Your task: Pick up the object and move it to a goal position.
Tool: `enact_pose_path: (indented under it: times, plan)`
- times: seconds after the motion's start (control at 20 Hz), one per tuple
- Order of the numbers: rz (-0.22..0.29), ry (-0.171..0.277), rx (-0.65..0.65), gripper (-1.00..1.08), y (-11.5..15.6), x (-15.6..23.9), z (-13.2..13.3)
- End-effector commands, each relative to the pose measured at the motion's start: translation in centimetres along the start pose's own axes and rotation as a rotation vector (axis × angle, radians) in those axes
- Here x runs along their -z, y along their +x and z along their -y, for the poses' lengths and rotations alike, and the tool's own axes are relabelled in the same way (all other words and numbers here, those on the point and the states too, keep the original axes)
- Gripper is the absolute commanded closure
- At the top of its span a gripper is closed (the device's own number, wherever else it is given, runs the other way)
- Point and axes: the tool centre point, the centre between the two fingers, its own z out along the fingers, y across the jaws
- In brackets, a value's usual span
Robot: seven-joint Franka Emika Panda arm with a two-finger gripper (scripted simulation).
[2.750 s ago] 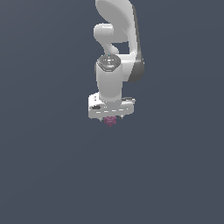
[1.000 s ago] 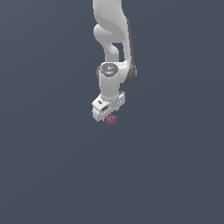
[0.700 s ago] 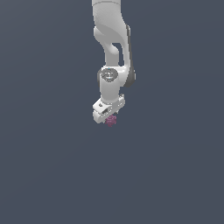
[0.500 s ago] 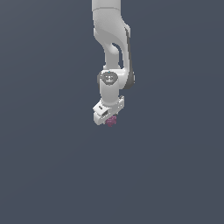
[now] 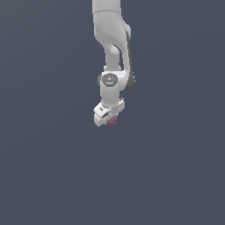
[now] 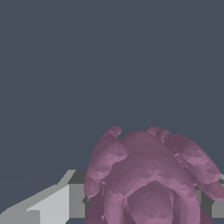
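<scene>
No readable text, labels, brands, numbers or signs in either view. The white arm (image 5: 115,52) has plain unmarked surfaces, and the backdrop is flat grey-blue with no markings. The magenta object (image 6: 148,179) shows only bumpy shading in the wrist view, no lettering.

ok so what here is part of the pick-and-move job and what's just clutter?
Part of the job:
- magenta blob, right at the gripper's tip
- gripper, closed around the blob in the wrist view

Clutter:
- nothing else shows, only plain grey background; no goal marker shows either
</scene>
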Motion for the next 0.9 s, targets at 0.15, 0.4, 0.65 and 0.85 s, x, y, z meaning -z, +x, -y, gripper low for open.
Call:
enact_pose_path:
  times: [0.15,0.4,0.65,0.85]
  plan:
    - [0.000,0.001,0.001,1.08,0.0,-0.1,0.1]
    - [0.000,0.000,0.000,1.08,-0.1,0.4,-0.2]
    - [0.000,0.000,0.001,1.08,-0.5,2.3,-1.2]
    - [0.000,0.001,0.001,1.08,-1.1,4.6,-2.6]
